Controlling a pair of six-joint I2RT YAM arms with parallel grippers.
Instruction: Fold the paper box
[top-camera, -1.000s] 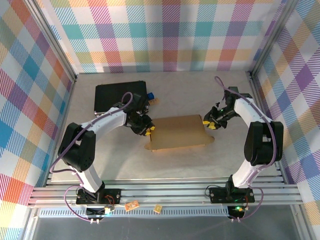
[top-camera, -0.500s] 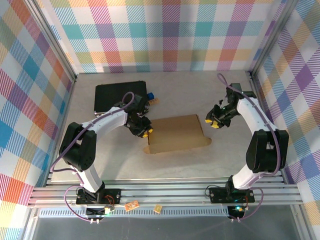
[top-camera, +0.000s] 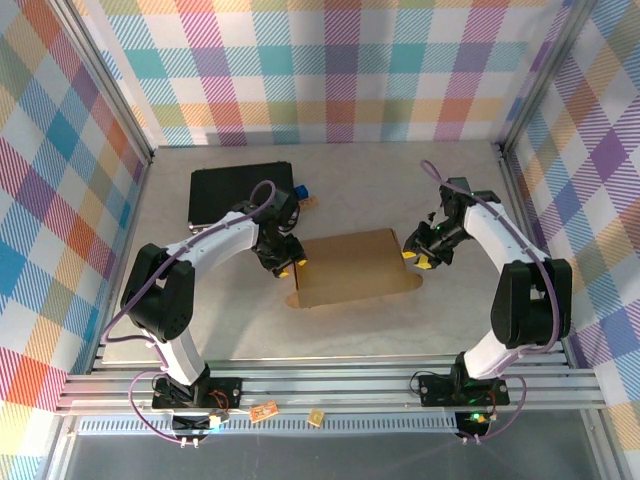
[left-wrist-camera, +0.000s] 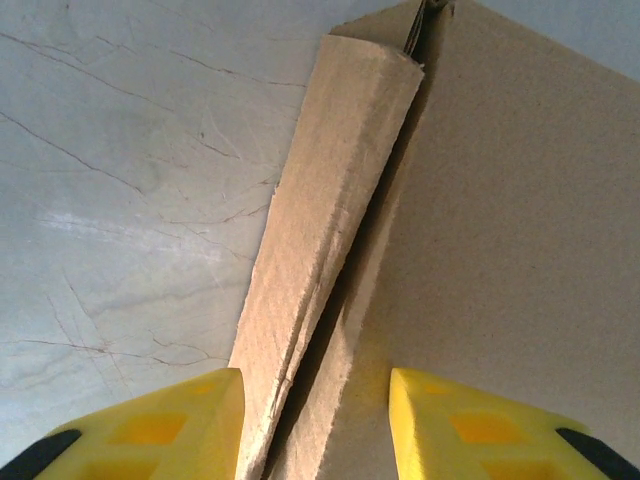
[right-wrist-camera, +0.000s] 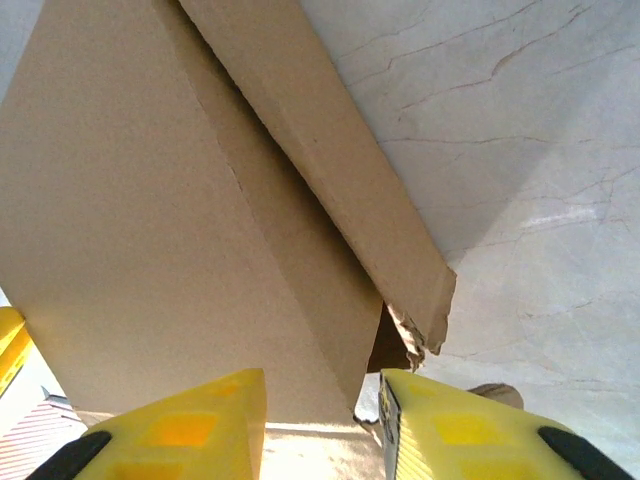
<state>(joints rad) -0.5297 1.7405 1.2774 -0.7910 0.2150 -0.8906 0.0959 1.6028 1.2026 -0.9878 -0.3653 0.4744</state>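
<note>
The paper box (top-camera: 352, 268) lies mid-table as a flattish brown slab, with one arm at each short end, so this looks like the side-flap stage. The left gripper (top-camera: 284, 263) sits at the left end, its yellow jaws part-open astride the raised left flap (left-wrist-camera: 320, 240) without pinching it. The right gripper (top-camera: 414, 255) is likewise part-open at the right flap (right-wrist-camera: 340, 170), gripping nothing. The next move likely calls for both to close on or push those flaps inward together. The black case (top-camera: 238, 192) lies behind the left arm, well clear, with a small blue item (top-camera: 300, 190) beside it.
</note>
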